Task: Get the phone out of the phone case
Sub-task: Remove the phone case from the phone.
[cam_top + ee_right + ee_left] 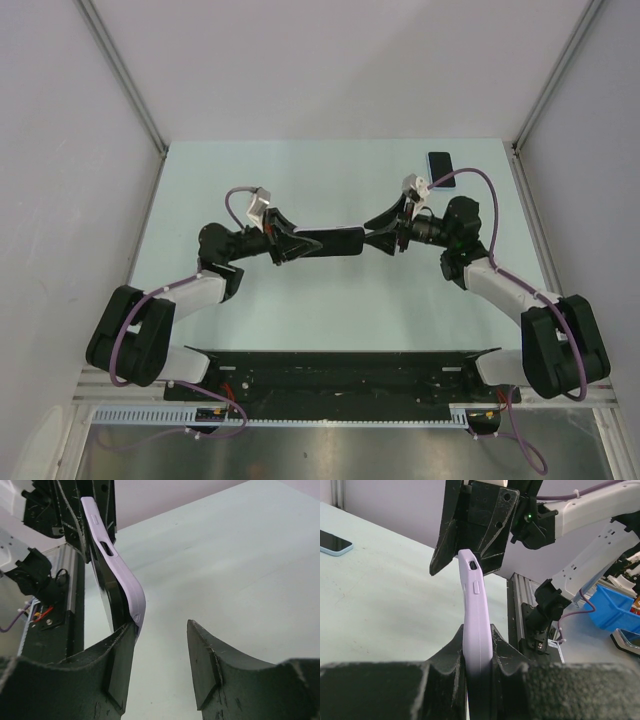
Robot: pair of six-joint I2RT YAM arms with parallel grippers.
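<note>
Left gripper point(293, 246) pinches phone case point(335, 241), long axis left-right toward spread right gripper point(377, 240)

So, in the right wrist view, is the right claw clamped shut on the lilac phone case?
No, only one finger touches the lilac phone case at its end; the right claw has its other finger standing clear of it.

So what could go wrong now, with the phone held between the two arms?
The right gripper is open, one finger only touching the corner of the purple case, so the left gripper alone holds it; it might twist or slip. The case looks bowed away from the phone, which could pop free and drop onto the table.
</note>
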